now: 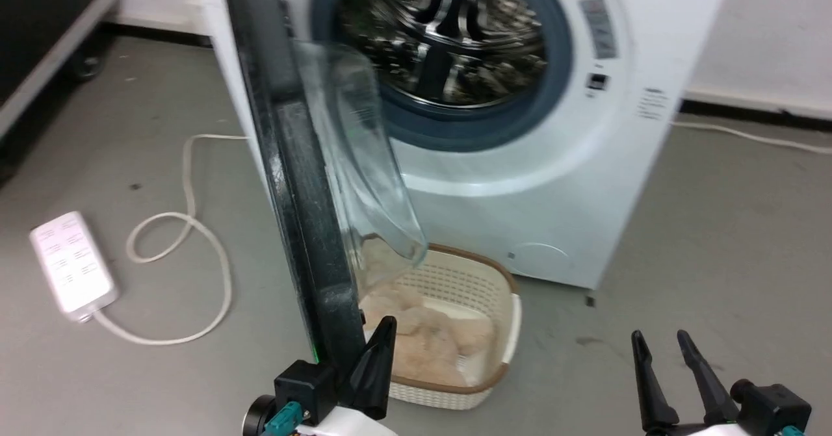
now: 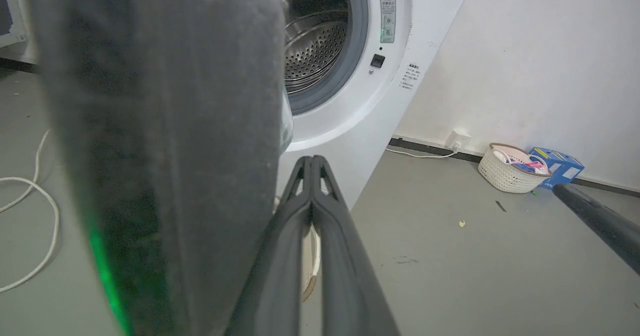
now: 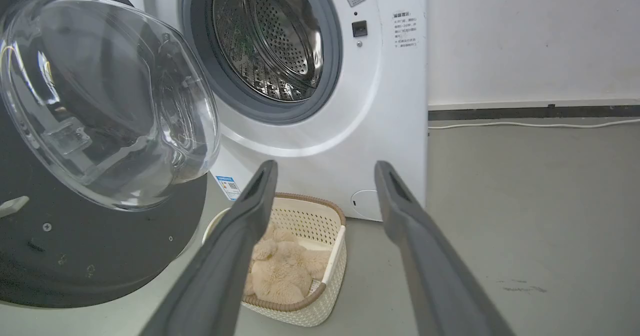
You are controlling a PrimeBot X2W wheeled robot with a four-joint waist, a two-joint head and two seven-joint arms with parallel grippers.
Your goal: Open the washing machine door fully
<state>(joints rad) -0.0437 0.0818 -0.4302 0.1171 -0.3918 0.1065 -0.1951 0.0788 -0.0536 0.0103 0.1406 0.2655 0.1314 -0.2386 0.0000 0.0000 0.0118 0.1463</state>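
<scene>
The left gripper has its two fingers pressed together with nothing between them. It sits low down, just right of the washing machine door, on the side where the glass bowl bulges. I'd say it is placed to shove rather than grab, since a closed tip against the inner face can push the door leftward. Whether it actually touches the black ring I cannot tell.

The door stands about square to the white machine, so it looks roughly half open, with more swing to go. The right gripper hangs wide and empty at the near right, well apart from the door and seemingly out of the way.

A cream basket with something beige and fluffy in it stands on the grey floor, just under the bowl. To the left lie a white power strip and its looping cable. Far right, by the white wall, are a second basket and a blue box.
</scene>
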